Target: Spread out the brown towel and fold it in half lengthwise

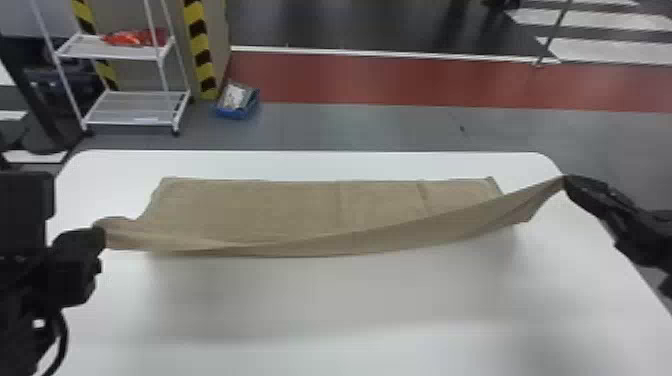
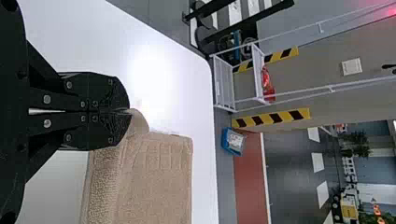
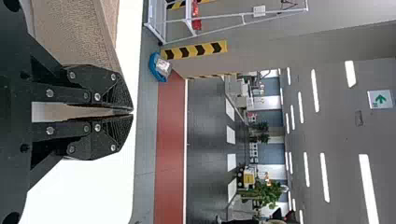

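You have a white tabletop with rounded corners (image 1: 325, 300) in front of you, and the brown cloth towel (image 1: 260, 205) lies across its far half. The towel's far edge runs roughly along the table's far edge; its near edge is strung between your two grippers, sagging in the middle. Your left gripper (image 1: 100, 236) is clenched on the towel's near-left corner, and your right gripper (image 1: 567, 182) pinches the other end, raised near the table's right edge. Shading from the towel falls on the white surface on your side.

Beyond the table you have grey floor (image 1: 350, 125), then a dull red band (image 1: 400, 80) bordered by a white line, with dark floor past it. To the far left stands a white metal rack (image 1: 135, 107), a glossy red packet (image 1: 132, 37) on its upper shelf. Just beside the yellow-and-black striped strip (image 1: 200, 45), a blue container (image 1: 237, 110) sits on the floor. Your right wrist view also gives you bright ceiling lights (image 3: 315, 91) and a green arrow sign (image 3: 380, 99).
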Robot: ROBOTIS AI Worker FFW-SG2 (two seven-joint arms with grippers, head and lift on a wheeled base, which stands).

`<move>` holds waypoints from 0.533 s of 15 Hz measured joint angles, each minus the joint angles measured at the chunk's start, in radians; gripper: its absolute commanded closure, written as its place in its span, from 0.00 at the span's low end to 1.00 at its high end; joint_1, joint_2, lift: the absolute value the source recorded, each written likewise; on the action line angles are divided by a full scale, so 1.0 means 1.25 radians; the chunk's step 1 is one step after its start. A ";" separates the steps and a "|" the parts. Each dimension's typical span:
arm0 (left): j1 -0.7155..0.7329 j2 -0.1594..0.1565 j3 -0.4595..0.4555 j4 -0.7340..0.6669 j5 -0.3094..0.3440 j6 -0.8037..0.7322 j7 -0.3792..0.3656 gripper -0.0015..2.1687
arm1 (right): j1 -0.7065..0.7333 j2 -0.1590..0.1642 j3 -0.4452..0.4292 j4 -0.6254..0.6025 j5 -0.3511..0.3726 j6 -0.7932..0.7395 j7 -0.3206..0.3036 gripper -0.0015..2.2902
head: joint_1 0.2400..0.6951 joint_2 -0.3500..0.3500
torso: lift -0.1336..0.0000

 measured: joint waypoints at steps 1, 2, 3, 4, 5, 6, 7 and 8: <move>0.021 -0.001 -0.001 -0.023 -0.002 0.016 0.005 0.57 | 0.026 0.002 -0.019 -0.005 -0.009 -0.010 0.013 0.45 | 1.00 0.33 | 0.07; 0.043 -0.004 -0.002 -0.049 -0.004 0.043 0.015 0.57 | 0.053 0.008 -0.043 -0.010 -0.020 -0.018 0.036 0.45 | 1.00 0.32 | 0.07; 0.064 -0.007 -0.002 -0.072 -0.005 0.067 0.026 0.57 | 0.073 0.017 -0.065 -0.018 -0.028 -0.022 0.058 0.45 | 1.00 0.31 | 0.07; 0.089 -0.008 -0.002 -0.099 -0.007 0.091 0.037 0.57 | 0.092 0.032 -0.092 -0.028 -0.035 -0.024 0.083 0.45 | 1.00 0.30 | 0.07; 0.112 -0.009 -0.002 -0.127 -0.010 0.117 0.043 0.57 | 0.105 0.048 -0.119 -0.037 -0.042 -0.024 0.104 0.45 | 1.00 0.27 | 0.07; 0.132 -0.009 -0.001 -0.152 -0.015 0.142 0.045 0.57 | 0.115 0.059 -0.141 -0.042 -0.047 -0.023 0.117 0.45 | 1.00 0.25 | 0.07; 0.152 -0.010 0.000 -0.178 -0.019 0.167 0.049 0.57 | 0.126 0.068 -0.161 -0.048 -0.055 -0.023 0.127 0.45 | 1.00 0.24 | 0.07; 0.166 -0.010 0.002 -0.201 -0.020 0.188 0.050 0.57 | 0.138 0.074 -0.175 -0.054 -0.063 -0.022 0.133 0.45 | 1.00 0.23 | 0.07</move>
